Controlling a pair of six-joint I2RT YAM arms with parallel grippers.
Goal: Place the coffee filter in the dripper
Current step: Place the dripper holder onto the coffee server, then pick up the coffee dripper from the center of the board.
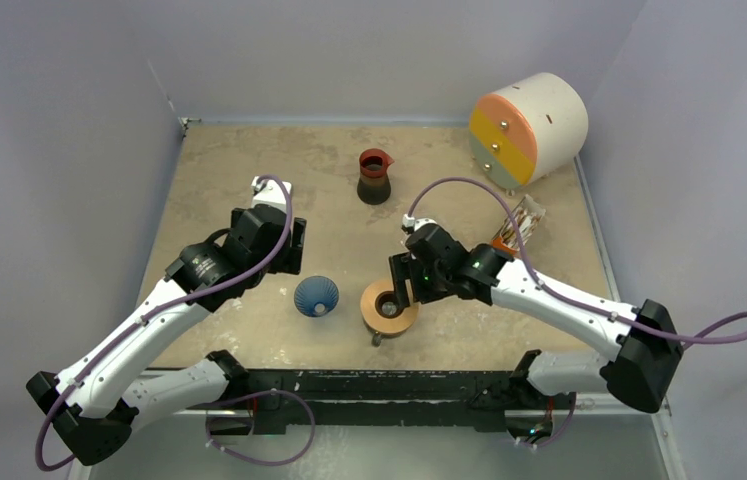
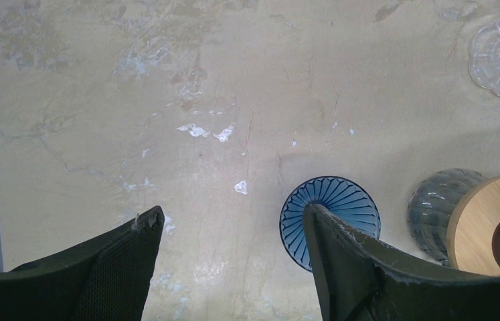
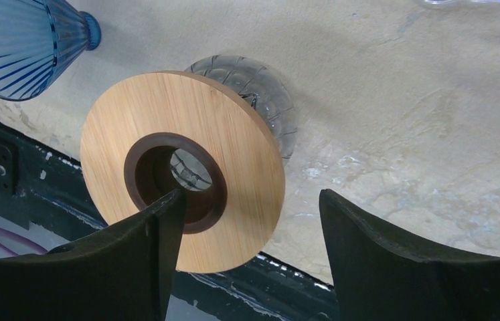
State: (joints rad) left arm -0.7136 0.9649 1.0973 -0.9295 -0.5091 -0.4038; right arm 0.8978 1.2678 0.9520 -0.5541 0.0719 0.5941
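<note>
Centrally, on the tan table [image 1: 249,170]: the coffee filter, standing upright on its narrow end, ribbed mouth facing up. Just beside it, toward the right arm, a wooden ring [image 1: 394,322] resting on top of a glass cup [image 3: 260,80]. Directly over that ring, the right gripper [image 3: 252,197], fingers spread wide, nothing pinched. Near the filter's other side, the left gripper [image 2: 232,214], likewise spread and empty (one finger overlapping the blue rim in the wrist view, contact impossible to tell). The dripper is the glass cup with the wooden ring, just beside the filter. Farther back, a dark jug [image 1: 375,177] and a striped drum [image 1: 529,125].

Judged as the job itself: placing the filter in the dripper. To do it well, take the cone by its rim, one finger inside and one outside; close gently on the thin wall; keep the mouth up; seat the narrow end squarely in the ring's hole; check for wobble before letting go.
</note>
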